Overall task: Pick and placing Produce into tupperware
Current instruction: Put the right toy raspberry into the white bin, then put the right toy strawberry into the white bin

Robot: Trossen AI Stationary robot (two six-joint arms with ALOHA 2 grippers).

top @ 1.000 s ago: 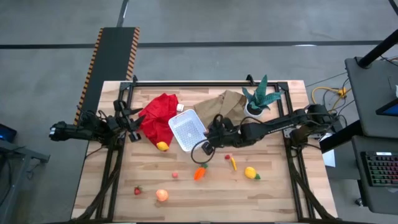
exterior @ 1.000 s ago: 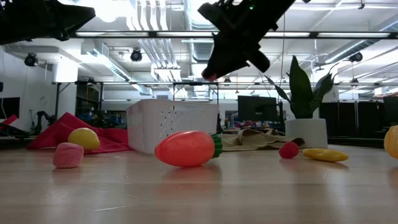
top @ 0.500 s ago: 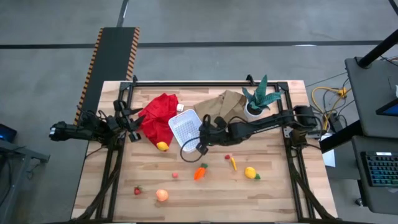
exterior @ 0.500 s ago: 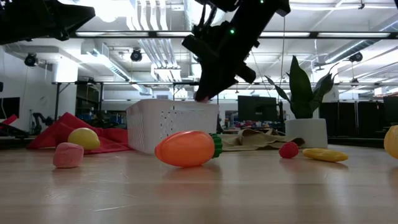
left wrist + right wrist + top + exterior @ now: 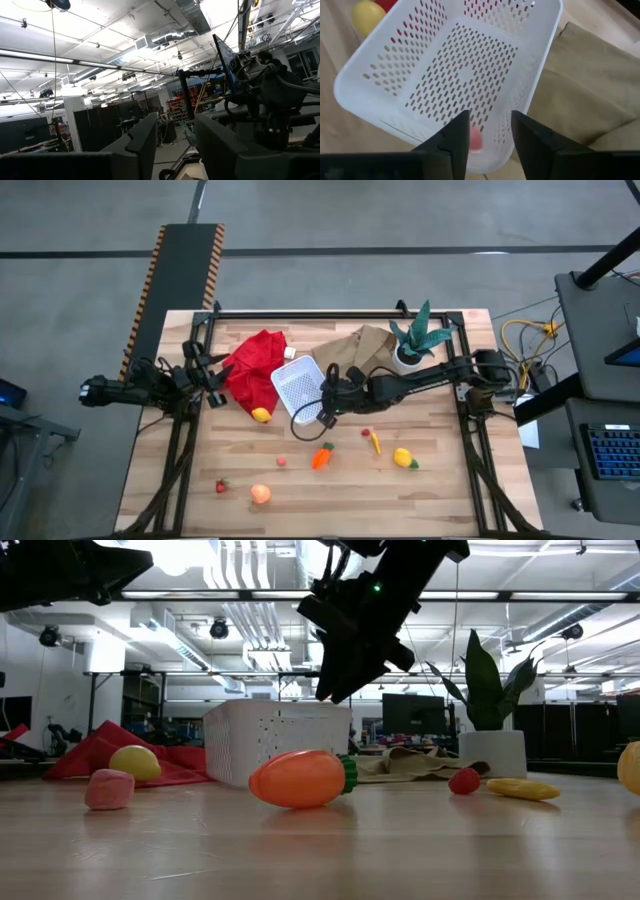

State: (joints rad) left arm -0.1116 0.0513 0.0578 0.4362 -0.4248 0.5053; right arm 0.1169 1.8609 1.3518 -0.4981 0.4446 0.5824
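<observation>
The white tupperware (image 5: pixel 300 390) (image 5: pixel 275 740) stands mid-table. My right gripper (image 5: pixel 325 408) (image 5: pixel 330 692) (image 5: pixel 490 120) hangs open over its near right corner, slanting down. A small pink-red piece (image 5: pixel 476 140) shows blurred inside the tupperware, just past one finger. On the table lie a carrot (image 5: pixel 321 457) (image 5: pixel 298 778), two lemons (image 5: pixel 261 415) (image 5: pixel 403 458), a peach ball (image 5: pixel 260 494), a pink piece (image 5: pixel 283 462) and red berries (image 5: pixel 221 486) (image 5: pixel 366 432). At the table's left edge my left gripper (image 5: pixel 207 372) (image 5: pixel 175 145) waits open, pointing up into the room.
A red cloth (image 5: pixel 255 365) lies left of the tupperware, with a brown cloth behind it. A potted plant (image 5: pixel 415 340) stands at the far right. A small yellow piece (image 5: pixel 375 443) lies near the carrot. Bare wood stretches along the near edge.
My right gripper has gone toward the table's left and a little down, from beside the tupperware to above its near right corner, tipping further downward. The pink-red piece seen at its fingertips in the low view no longer shows there.
</observation>
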